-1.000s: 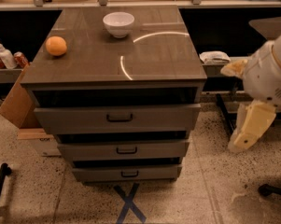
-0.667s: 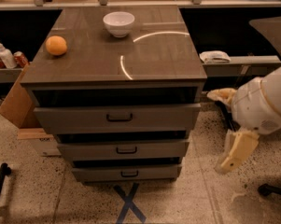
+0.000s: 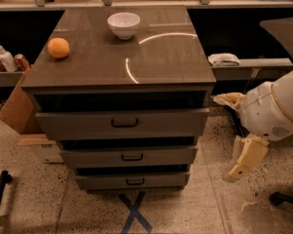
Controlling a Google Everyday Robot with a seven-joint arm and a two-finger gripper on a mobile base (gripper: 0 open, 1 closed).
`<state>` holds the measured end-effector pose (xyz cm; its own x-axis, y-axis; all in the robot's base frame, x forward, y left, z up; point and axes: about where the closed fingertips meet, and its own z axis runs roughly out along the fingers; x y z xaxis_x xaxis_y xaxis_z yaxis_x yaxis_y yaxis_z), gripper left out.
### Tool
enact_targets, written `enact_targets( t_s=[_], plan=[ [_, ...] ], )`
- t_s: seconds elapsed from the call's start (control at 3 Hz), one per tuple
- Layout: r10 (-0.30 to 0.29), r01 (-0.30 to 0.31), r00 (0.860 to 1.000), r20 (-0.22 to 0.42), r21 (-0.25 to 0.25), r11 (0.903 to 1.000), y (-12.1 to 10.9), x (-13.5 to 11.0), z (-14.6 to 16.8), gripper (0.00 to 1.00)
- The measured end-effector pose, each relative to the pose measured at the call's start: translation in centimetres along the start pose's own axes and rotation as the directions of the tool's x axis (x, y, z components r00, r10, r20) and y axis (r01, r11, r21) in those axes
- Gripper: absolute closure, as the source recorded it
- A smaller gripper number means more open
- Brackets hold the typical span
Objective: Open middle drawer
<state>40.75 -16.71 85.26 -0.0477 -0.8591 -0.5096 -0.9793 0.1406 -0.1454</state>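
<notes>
**Gripper held off to the right, middle drawer not yet touched**

The middle drawer (image 3: 92, 157) is found in the grey-brown cabinet (image 3: 160, 57), between a taller-fronted top drawer (image 3: 78, 125) and a shorter bottom drawer (image 3: 102, 182). Its flat front appears pushed in, and its small black bar handle (image 3: 132, 156) sits at the centre, unobstructed.

The gripper (image 3: 238, 167) is carried at the right of the cabinet, a little above the height of its top. It is well apart from the front and touches nothing. It is fully open. The placement is judged to be an approach posture: the bulky white arm (image 3: 275, 108) is kept beside the cabinet, so that the drawer fronts are left free and the handle can be reached from the front. The opening itself is judged not to have begun.

On the cabinet top, an orange (image 3: 58, 48) lies near the left edge and a white bowl (image 3: 123, 25) stands towards the back; both are well away from the drawers.

The cabinet stands on a speckled floor (image 3: 39, 199), where a blue taped cross (image 3: 135, 212) is laid just before it. A cardboard box (image 3: 14, 108) leans at its left side, bottles (image 3: 5, 57) are kept on a low shelf behind, and a white cloth (image 3: 224, 59) lies on a shelf at the right.
</notes>
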Motion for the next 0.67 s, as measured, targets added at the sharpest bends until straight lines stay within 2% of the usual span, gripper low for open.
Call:
enact_targets(
  t_s=[0.33, 0.67],
  plan=[
    [0.008, -0.008, 1.0, 0.012, -0.004, 1.0, -0.2, 1.2, 1.7, 0.0],
    [-0.003, 0.004, 0.999, 0.051, -0.022, 0.9998, -0.5, 4.1, 6.9, 0.0]
  ],
)
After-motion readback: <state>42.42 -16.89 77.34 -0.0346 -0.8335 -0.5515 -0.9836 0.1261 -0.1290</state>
